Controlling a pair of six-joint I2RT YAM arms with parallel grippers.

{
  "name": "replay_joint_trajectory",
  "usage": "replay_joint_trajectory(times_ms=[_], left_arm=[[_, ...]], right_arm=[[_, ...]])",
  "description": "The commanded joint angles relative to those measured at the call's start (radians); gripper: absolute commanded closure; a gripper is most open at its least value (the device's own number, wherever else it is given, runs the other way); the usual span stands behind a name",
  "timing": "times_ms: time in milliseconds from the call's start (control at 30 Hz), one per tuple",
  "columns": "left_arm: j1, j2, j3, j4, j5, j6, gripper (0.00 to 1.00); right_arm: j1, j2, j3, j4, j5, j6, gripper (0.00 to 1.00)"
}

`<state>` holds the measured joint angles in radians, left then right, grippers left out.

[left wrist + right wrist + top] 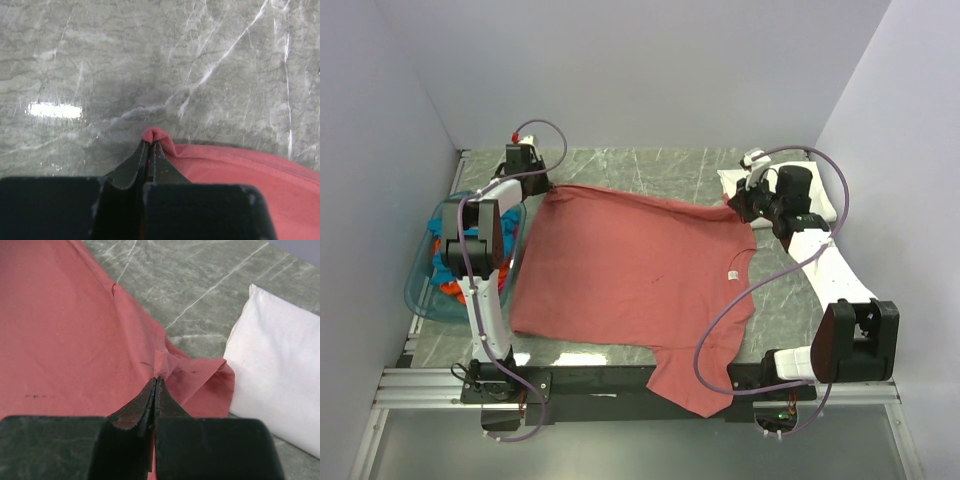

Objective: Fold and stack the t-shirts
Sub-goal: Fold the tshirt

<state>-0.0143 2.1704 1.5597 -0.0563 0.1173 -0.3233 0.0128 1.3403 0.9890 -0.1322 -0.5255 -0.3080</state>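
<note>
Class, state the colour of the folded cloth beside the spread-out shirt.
White; the folded cloth shows best in the right wrist view.

Grey-green marbled table (650, 165) with white veining, enclosed on three sides by pale lilac walls (620, 70). Translucent blue plastic basket (418, 298) at its left edge. Aluminium rail (420, 385) along the near edge.

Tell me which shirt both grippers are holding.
The red shirt, spread out mid-table: the left gripper and right gripper each pinch its cloth. The white shirt lies folded; the teal and orange ones sit bunched in the basket.
</note>
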Motion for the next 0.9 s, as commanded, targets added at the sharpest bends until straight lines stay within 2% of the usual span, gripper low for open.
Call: replay_joint_trajectory(times_ms=[0, 567, 867], left_arm=[[0.008, -0.095, -0.035, 0.076, 0.016, 0.038, 0.99], [0.008, -0.210, -0.191, 0.194, 0.067, 0.121, 0.98], [0.007, -0.196, -0.164, 0.199, 0.064, 0.179, 0.97]], right_arm=[[-0.007, -0.053, -0.016, 0.023, -0.018, -0.006, 1.00], [-0.032, -0.075, -0.035, 0.017, -0.019, -0.011, 1.00], [-0.040, -0.075, -0.029, 0.022, -0.028, 0.000, 1.00]])
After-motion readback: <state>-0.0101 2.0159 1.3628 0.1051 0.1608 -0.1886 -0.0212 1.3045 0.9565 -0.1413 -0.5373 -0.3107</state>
